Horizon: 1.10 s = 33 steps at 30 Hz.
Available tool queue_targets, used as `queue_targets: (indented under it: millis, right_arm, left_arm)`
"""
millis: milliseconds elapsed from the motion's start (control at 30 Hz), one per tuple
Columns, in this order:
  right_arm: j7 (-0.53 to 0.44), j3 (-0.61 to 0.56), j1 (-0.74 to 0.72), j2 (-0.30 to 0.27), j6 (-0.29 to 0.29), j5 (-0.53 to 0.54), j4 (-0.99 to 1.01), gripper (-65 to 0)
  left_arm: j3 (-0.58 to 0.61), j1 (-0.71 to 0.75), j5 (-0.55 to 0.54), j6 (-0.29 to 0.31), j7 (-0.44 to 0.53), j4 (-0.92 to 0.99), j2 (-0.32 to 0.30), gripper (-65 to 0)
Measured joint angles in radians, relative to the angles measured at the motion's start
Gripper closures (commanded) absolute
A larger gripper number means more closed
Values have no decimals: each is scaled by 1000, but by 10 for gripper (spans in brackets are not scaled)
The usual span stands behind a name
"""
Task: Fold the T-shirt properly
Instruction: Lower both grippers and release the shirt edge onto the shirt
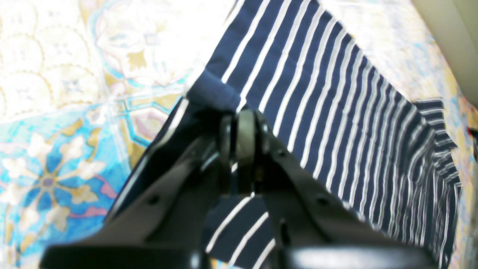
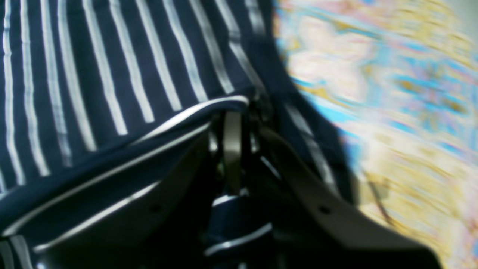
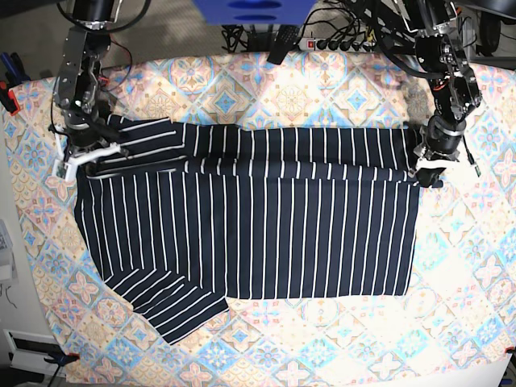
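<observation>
The T-shirt (image 3: 250, 230) lies flat mid-frame on the desk (image 3: 339, 97), and each end effector, left (image 3: 426, 167) and right (image 3: 81, 155), is pinched shut on its top edge, probably to fold it over evenly.

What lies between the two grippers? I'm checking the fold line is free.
In the base view, only the T-shirt's folded top edge spans from the right gripper to the left gripper; nothing else lies there.

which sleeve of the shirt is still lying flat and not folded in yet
The sleeve at the base view's lower left lies spread on the patterned cloth; the other sleeve, by the right pincer, is folded over the T-shirt.
</observation>
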<state>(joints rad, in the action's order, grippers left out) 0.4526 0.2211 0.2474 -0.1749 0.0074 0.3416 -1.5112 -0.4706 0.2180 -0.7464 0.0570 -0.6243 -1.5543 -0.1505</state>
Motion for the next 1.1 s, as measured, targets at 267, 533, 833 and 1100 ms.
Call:
queue_targets:
  millis: [267, 533, 833, 1100]
  right_arm:
    - [-6, -39, -144, -3, -5, -2, 173, 0]
    - [-76, -40, -183, 0, -5, -4, 269, -35]
    - [-84, -35, -111, -13, -11, -12, 197, -109]
    - [-88, -8, 5, -14, -11, -10, 37, -191]
  left_arm:
    - [2, -103, 37, 0, 5, 121, -2, 0]
    - [2, -132, 89, -1, 1, 135, 11, -37]
    - [0, -94, 101, -8, -56, 135, 15, -354]
    - [-2, 42, -2, -5, -48, 36, 14, -356]
